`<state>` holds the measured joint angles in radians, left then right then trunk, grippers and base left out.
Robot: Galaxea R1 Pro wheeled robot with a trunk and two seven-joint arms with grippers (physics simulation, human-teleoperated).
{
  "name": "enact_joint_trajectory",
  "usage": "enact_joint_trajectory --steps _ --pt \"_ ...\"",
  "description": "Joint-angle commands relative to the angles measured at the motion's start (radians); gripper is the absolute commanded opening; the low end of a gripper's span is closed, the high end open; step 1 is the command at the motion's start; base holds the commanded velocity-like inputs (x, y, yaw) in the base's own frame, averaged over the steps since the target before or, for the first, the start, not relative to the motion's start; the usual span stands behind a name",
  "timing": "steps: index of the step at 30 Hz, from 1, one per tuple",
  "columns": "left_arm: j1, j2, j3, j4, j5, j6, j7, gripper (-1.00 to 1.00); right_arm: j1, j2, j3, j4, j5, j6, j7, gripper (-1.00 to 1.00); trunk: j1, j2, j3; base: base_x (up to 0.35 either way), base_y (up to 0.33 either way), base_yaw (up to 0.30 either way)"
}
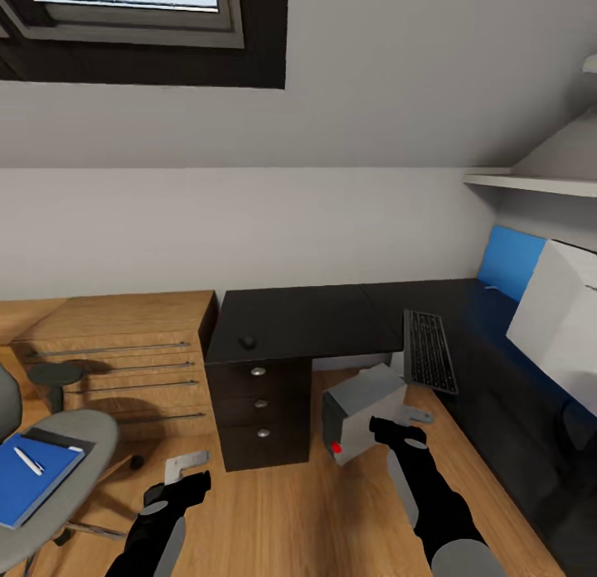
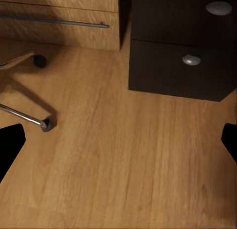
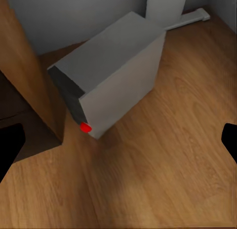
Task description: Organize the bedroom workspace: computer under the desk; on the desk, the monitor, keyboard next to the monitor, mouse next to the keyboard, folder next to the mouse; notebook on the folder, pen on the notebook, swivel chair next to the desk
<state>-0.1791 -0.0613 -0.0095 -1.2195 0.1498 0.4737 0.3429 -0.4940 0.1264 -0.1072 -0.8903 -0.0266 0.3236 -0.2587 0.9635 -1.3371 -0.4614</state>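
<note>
Black fingers [image 2: 11,145] wide apart; empty

We are looking at the black desk [image 1: 307,320], which is carrying the mouse [image 1: 247,341] near its left front edge and the keyboard [image 1: 429,350] on its right wing, overhanging the front edge. The wooden floor [image 1: 315,511] is bearing the computer [image 1: 365,411] under the desk. The swivel chair [image 1: 75,444] seat is holding the folder [image 1: 33,477], with the pen [image 1: 27,460] lying on it.
</note>
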Motion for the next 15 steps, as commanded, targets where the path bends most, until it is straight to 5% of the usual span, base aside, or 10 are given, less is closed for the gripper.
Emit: enact_joint_trajectory --steps 1,7,11,15 --pt "0.000 0.000 -0.001 -0.002 0.011 0.003 0.008 1.00 0.001 0.001 -0.001 -0.002 -0.002 0.005 -0.003 1.00 0.000 -0.001 0.000 0.040 0.000 -0.239" --pt "0.000 0.000 -0.004 -0.002 0.011 0.002 0.008 1.00 0.013 0.000 0.029 -0.011 0.002 0.005 -0.002 1.00 0.000 -0.001 0.002 0.198 0.000 -0.189" --pt "0.000 -0.001 -0.011 -0.002 0.011 0.002 0.007 1.00 0.023 -0.002 0.086 -0.023 0.004 0.003 -0.003 1.00 0.000 -0.001 0.002 0.289 0.000 -0.051" --pt "0.000 -0.001 -0.015 -0.002 0.011 0.002 0.007 1.00 0.039 -0.004 0.104 -0.046 0.004 -0.008 -0.004 1.00 0.000 -0.001 0.002 0.170 0.000 -0.017"
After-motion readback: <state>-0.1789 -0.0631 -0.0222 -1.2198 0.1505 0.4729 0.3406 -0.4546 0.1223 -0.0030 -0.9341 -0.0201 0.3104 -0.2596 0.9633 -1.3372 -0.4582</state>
